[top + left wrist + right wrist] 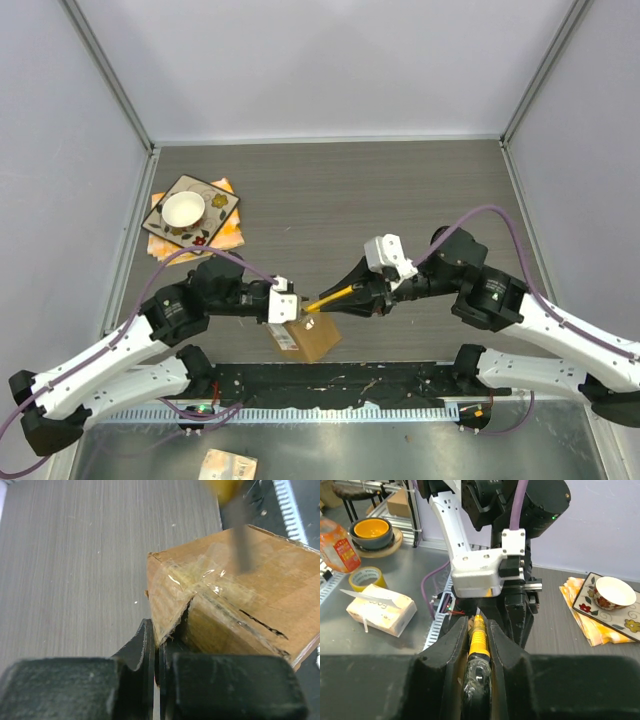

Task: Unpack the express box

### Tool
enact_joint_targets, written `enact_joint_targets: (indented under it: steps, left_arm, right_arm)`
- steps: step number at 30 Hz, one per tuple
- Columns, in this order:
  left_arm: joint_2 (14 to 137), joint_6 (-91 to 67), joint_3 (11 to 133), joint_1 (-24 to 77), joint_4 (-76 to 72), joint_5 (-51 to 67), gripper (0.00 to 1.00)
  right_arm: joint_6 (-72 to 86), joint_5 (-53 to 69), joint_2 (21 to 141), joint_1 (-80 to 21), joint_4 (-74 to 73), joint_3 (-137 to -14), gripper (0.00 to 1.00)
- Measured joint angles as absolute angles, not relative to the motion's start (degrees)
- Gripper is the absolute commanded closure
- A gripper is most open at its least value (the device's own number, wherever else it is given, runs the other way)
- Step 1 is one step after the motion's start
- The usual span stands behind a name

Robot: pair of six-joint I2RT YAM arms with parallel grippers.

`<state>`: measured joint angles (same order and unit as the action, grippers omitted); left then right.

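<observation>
Pressed together, the left gripper (pixel 156 647) pinches a corner edge of the tilted express box (pixel 240 615). To the box's right, the right gripper (pixel 478 630) clamps a yellow utility knife (pixel 479 642). Its long axis points left at the taped top seam (pixel 215 587), so the cut looks like the right arm's job.

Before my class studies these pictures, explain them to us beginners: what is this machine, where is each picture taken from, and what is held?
Two robot arms stand at a table's near edge, each with a two-finger gripper. One picture looks down from above; the others come from wrist cameras. The left gripper pinches an edge of the express box. The right gripper holds a yellow utility knife, blade at the box's taped top. Farther back lies a patterned plate with a small bowl.
</observation>
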<state>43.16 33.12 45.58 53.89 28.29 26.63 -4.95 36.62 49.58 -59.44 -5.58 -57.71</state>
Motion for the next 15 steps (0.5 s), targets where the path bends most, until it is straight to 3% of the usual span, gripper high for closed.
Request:
enact_joint_targets:
  steps: [15]
  left_arm:
    - [38.13,23.75,45.60,52.58,23.81,40.12,1.00]
  right_arm:
    - [-14.92,36.45,51.37,-60.80,-15.88,-66.41,0.99]
